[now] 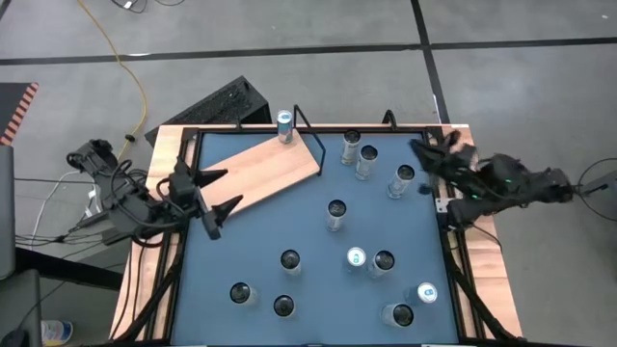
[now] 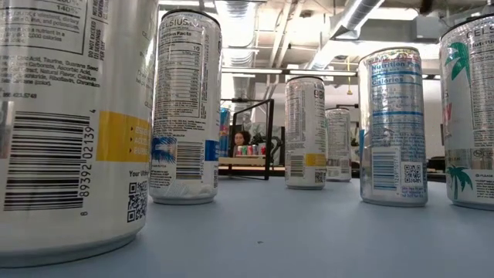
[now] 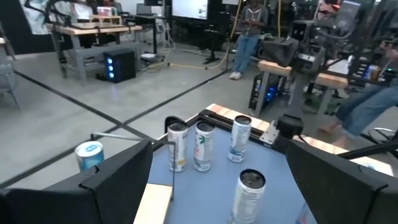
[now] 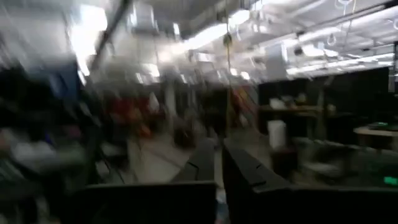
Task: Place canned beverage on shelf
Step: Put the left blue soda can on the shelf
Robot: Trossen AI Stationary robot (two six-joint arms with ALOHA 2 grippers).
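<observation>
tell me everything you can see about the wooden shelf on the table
The shelf is a flat, pale-wood rectangular board lying at an angle on the blue tabletop, in its far-left part. A thin black wire frame rises at its far end. One can with a light blue top stands upright at that end, beside the frame. The rest of the board is bare. The left gripper, open, sits at the board's near-left end.

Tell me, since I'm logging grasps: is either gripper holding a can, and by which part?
Nothing is held. The left gripper is open and empty by the shelf; the right gripper grips no can.
</observation>
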